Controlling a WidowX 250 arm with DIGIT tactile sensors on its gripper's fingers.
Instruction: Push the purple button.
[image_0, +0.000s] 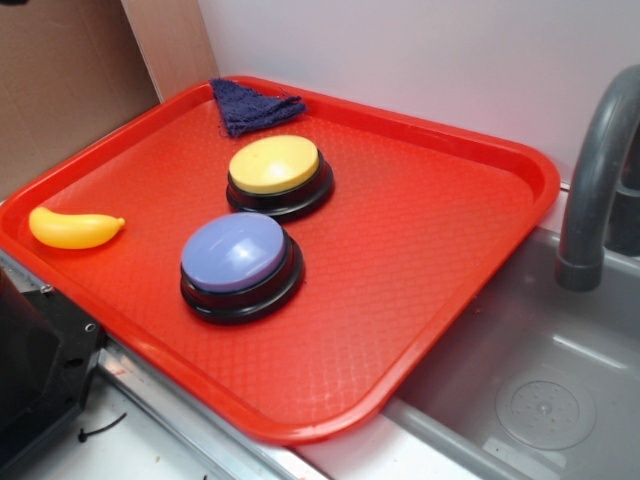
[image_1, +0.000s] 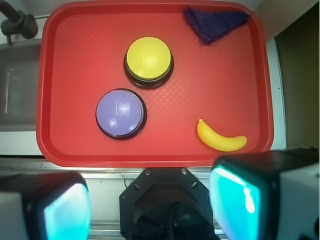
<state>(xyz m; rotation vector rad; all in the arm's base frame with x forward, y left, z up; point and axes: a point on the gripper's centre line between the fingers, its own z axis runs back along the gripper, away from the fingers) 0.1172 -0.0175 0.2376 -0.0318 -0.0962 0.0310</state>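
From the exterior view, the purple button sits dome-up on the red tray, just in front of the yellow button. At my wrist, my end effector is spread wide, empty, hovering well apart from the purple button; round, it has no long axis.

The exterior camera stands close, above one corner of the red tray, looking obliquely down toward the wall at 12 o'clock, with the sink at 4 o'clock. The wrist camera looks straight down from high above, with its fingers at 6 o'clock. Both views share the whole tray.
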